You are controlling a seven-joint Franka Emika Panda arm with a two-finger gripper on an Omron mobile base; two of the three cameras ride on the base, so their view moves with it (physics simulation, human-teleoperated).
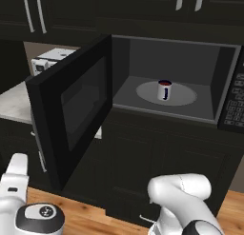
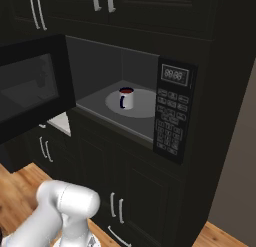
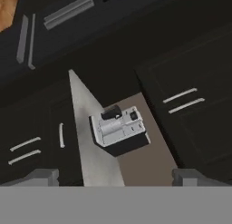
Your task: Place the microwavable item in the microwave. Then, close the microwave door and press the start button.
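Note:
The white mug [image 1: 164,90] with its dark blue handle and dark red inside stands upright on the round grey turntable [image 1: 183,95] inside the microwave [image 1: 143,53]. In the right base view the mug [image 2: 126,99] sits left of the keypad panel [image 2: 172,111]. The microwave door [image 1: 71,110] is swung wide open to the left, and it fills the left edge of the right base view [image 2: 30,88]. My gripper [image 3: 116,177] is open with nothing between its fingertips [image 3: 43,177]. It is away from the mug and faces a white coffee machine [image 3: 118,128].
The white coffee machine [image 1: 47,60] stands on a pale counter [image 1: 14,103] behind the open door. Dark cabinets with silver handles [image 2: 116,207] surround the microwave above and below. The wooden floor [image 1: 86,217] lies in front, and my white arm [image 1: 181,200] rises low in the base views.

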